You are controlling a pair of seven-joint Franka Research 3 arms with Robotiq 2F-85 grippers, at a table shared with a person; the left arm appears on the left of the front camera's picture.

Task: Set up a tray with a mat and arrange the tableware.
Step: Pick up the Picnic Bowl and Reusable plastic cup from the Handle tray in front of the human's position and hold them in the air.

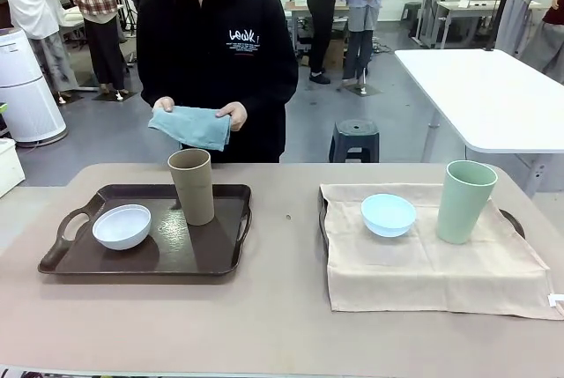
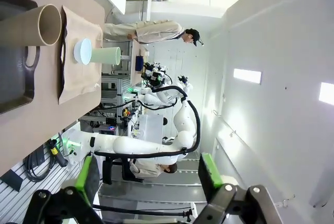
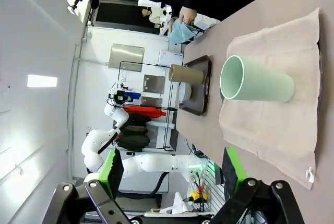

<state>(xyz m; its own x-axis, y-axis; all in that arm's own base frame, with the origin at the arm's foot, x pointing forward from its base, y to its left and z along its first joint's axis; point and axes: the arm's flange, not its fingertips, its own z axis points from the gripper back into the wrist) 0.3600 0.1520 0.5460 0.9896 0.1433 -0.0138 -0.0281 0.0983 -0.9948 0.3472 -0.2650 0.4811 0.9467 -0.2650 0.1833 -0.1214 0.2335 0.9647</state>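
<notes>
On the left, a dark brown tray (image 1: 211, 255) carries a white bowl (image 1: 122, 226) and a tan-brown cup (image 1: 192, 185). To the right, a beige mat (image 1: 414, 263) covers a second tray (image 1: 514, 220), with a light blue bowl (image 1: 388, 215) and a pale green cup (image 1: 464, 201) on it. The person at the far side holds a folded light blue cloth (image 1: 191, 126) in both hands. My left gripper (image 2: 148, 174) is open and empty, off the table's end. My right gripper (image 3: 172, 169) is also open and empty, beyond the green cup (image 3: 255, 80) and the mat (image 3: 282, 135).
The tan table (image 1: 282, 325) has bare room along its near edge and between the two trays. A white table (image 1: 493, 96) and a stool (image 1: 354, 140) stand behind. Other people move about in the background.
</notes>
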